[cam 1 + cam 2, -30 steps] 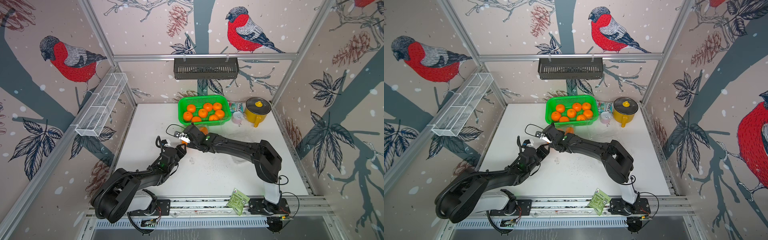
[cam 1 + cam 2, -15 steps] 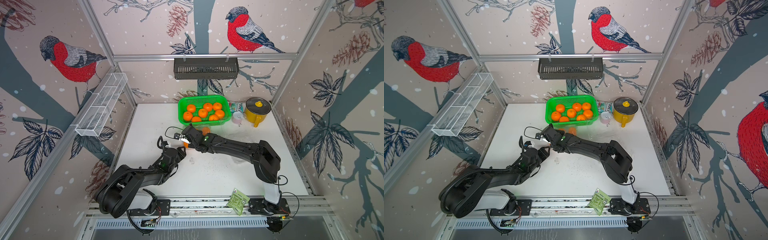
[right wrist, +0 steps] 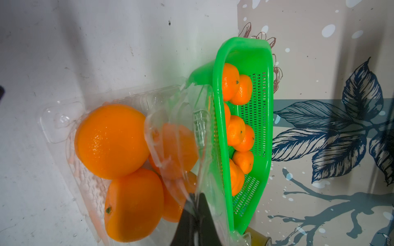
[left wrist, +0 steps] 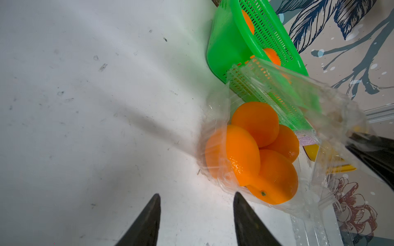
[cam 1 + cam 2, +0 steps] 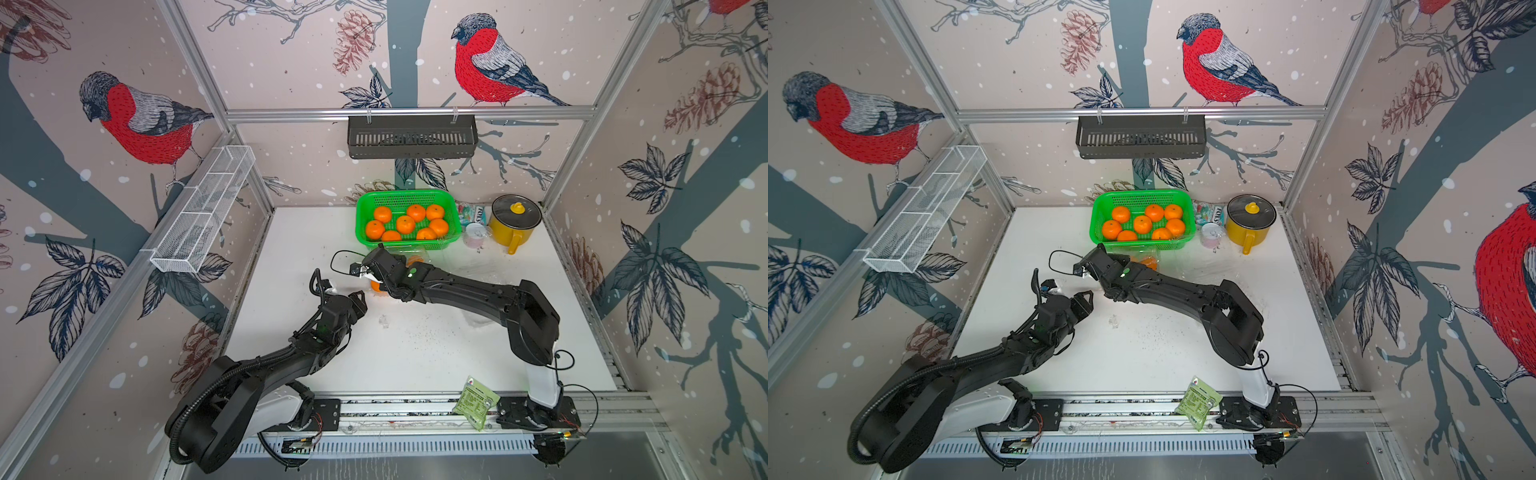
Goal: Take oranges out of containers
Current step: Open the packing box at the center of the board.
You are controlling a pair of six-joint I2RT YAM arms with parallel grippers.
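A clear container (image 3: 61,119) lies on the white table in front of the green basket, and several oranges (image 3: 110,140) sit in its open bottom half. Its hinged lid (image 3: 183,119) stands raised, and my right gripper (image 3: 197,198) is shut on the lid's thin plastic edge. In the left wrist view the same oranges (image 4: 253,125) show through the container (image 4: 298,91). My left gripper (image 4: 196,196) is open and holds nothing. It is low over the table, beside the container's near corner. In both top views my right wrist (image 5: 395,272) covers most of the container.
The green basket (image 5: 361,208) at the back holds several more oranges (image 5: 405,224). A yellow lidded pot (image 5: 515,218) and a small cup (image 5: 476,235) stand to its right. Faint clear plastic (image 5: 478,268) lies in front of them. A green packet (image 5: 476,401) rests on the front rail.
My left gripper has moved slightly to the left. My right arm has stayed at the container's lid.
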